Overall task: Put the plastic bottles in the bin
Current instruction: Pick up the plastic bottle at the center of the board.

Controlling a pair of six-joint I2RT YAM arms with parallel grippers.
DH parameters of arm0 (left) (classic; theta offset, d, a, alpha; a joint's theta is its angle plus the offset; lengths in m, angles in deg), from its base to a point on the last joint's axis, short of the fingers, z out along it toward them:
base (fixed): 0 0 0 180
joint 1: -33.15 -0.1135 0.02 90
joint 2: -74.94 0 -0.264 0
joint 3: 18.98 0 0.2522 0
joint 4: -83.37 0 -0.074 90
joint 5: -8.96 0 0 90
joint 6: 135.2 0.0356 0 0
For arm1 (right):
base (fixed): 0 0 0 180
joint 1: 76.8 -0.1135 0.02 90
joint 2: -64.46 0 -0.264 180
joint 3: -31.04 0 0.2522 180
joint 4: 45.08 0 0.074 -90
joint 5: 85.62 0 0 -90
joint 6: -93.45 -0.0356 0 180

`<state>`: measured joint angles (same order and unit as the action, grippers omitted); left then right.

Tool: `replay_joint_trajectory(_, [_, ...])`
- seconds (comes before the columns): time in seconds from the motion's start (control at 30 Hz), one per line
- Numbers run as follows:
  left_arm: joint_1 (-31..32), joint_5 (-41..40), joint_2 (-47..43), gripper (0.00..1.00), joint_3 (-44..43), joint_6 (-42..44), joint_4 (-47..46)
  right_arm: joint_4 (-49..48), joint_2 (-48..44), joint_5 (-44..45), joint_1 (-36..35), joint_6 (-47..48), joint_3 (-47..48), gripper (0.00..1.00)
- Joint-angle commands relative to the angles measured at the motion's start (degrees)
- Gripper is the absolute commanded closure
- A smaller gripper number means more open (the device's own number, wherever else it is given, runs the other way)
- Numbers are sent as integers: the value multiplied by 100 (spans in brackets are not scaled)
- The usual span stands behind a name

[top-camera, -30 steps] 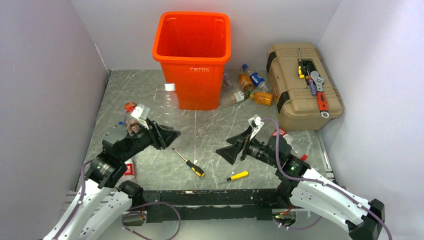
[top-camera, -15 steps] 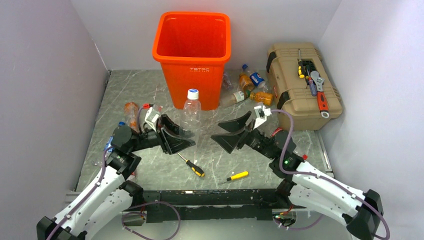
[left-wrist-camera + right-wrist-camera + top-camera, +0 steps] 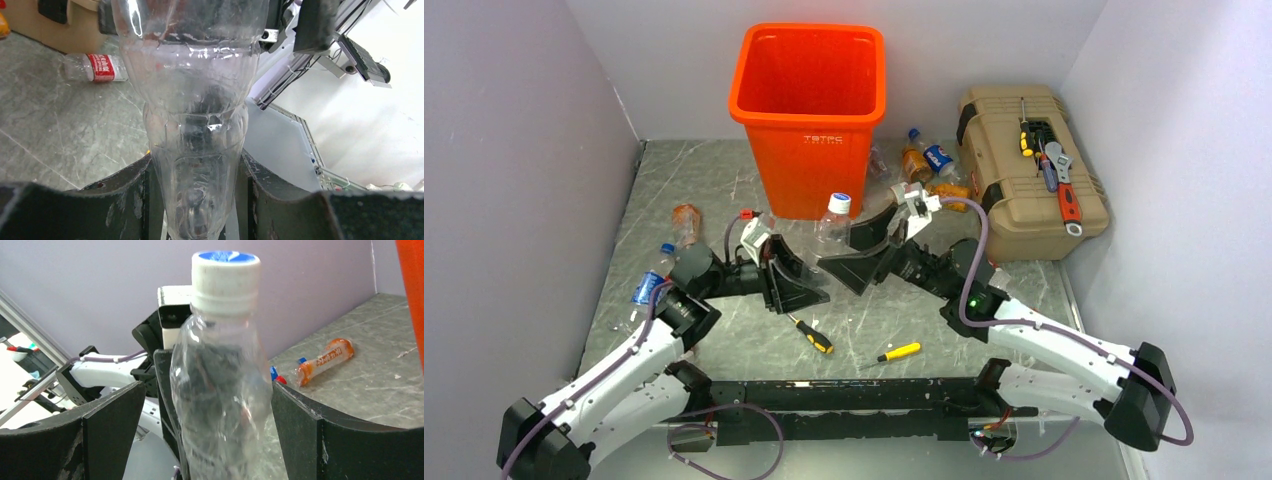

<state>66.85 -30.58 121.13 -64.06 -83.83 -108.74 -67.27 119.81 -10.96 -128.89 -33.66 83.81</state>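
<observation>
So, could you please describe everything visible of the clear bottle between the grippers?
The clear bottle is thin, see-through plastic, ribbed and crumpled, without a label, apparently empty, with a white cap topped in blue. It stands roughly upright in front of the bin. The left gripper pinches its lower body; the right gripper is open, its fingers flanking it without visible contact.

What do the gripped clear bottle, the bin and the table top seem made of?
The clear bottle: thin glossy see-through plastic, walls dented. The bin: smooth bright orange moulded plastic, slight sheen. The table top: grey with pale veins, perhaps stone or laminate; unclear.
</observation>
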Motion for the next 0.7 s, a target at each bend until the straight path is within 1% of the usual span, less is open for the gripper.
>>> replay_joint_trajectory(0.0, [193,-40,63,89,-359,257,-229,306,239,138,-106,302,483,1])
replay_joint_trajectory(0.13, [309,-134,42,89,-459,391,-69,226,416,43,-123,242,477,5])
replay_joint_trajectory(0.2, [358,-178,15,90,-495,430,-23,179,458,5,-155,230,455,10])
replay_joint_trajectory(0.27, [389,-223,-4,90,-532,472,21,152,486,46,-197,231,424,17])
replay_joint_trajectory(0.37, [438,-270,-29,89,-551,522,75,-3,466,116,-213,193,314,37])
replay_joint_trajectory(0.4, [452,-284,-31,86,-552,530,121,-57,455,118,-213,181,288,43])
replay_joint_trajectory(0.43, [458,-294,-36,79,-563,546,213,-88,454,112,-213,185,276,49])
replay_joint_trajectory(0.47, [460,-343,-44,65,-596,581,371,-102,444,95,-213,198,267,54])
replay_joint_trajectory(0.53, [463,-558,-97,36,-738,773,945,-70,380,102,-214,286,251,60])
replay_joint_trajectory(0.57, [462,-789,-166,14,-831,904,1338,15,296,132,-215,379,241,62])
replay_joint_trajectory(0.6, [463,-1042,-266,5,-923,1027,1732,232,170,200,-214,527,218,63])
replay_joint_trajectory(0.63, [463,-1362,-405,1,-1012,1162,2076,463,19,288,-213,705,199,64])
replay_joint_trajectory(0.67, [458,-1663,-545,1,-1082,1296,2398,755,-184,423,-220,918,165,65])
